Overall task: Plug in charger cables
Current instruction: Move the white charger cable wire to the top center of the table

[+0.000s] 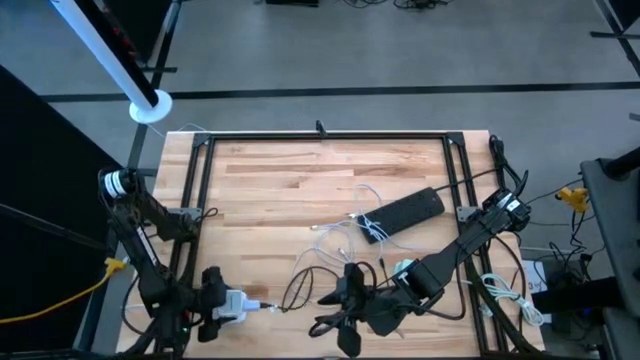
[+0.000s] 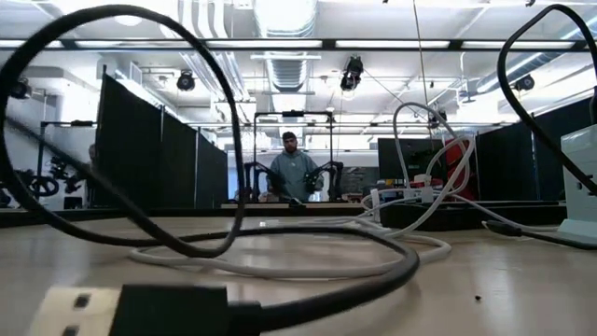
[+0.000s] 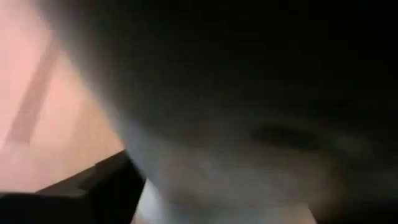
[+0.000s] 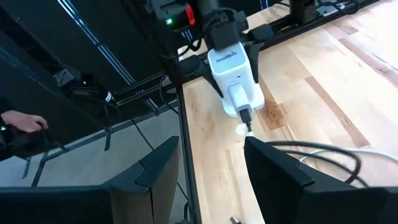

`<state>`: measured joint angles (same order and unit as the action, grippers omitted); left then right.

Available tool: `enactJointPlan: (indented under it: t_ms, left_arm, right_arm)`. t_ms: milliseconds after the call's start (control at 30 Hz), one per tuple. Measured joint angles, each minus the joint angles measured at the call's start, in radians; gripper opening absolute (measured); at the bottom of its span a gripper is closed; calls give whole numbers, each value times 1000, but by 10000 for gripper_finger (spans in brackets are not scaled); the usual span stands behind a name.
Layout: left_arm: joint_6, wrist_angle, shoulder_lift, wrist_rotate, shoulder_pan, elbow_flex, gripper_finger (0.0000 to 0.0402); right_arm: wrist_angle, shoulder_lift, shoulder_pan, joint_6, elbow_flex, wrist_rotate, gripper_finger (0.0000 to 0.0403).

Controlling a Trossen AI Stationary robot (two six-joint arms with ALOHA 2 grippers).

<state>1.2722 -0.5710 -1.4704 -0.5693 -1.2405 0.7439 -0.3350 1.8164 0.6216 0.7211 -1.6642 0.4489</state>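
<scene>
A white charger block (image 4: pixel 231 74) stands at the table's near left corner, one end on the wood. A black plug (image 4: pixel 246 115) sticks into its face, and that plug's thin black charger cable (image 1: pixel 300 285) loops across the table. My left gripper (image 1: pixel 213 303) is at the block's back end; I cannot tell whether it touches the block. My right gripper (image 4: pixel 210 152) hovers open to the block's right with nothing between its fingers. White charger cables (image 1: pixel 345 232) lie loose mid-table. A black USB plug (image 2: pixel 121 313) lies close to the low camera.
A black power strip (image 1: pixel 402 212) lies slanted right of the table's middle. Black frame rails (image 4: pixel 185 143) run along the table's edges. A person (image 2: pixel 294 173) sits far behind the table, and a person's hand (image 4: pixel 18 121) shows beyond the near edge. Bare wood lies toward the far edge.
</scene>
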Motion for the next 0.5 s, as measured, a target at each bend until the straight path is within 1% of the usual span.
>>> enactJointPlan:
  t_ms: [100, 200, 300, 500]
  left_arm:
    - [-22, -64, 8, 97, 8, 24, 393]
    - [-10, -85, 17, 181, 11, 54, 390]
    - [-19, -142, 29, 211, 13, 100, 388]
    - [-55, -347, 37, 202, 12, 235, 388]
  right_arm:
    - [0, 0, -3, -17, 0, 8, 163]
    - [-1, 0, -6, -31, 0, 19, 163]
    - [0, 0, -10, -38, 0, 27, 165]
    - [-2, 0, -19, -60, 0, 75, 163]
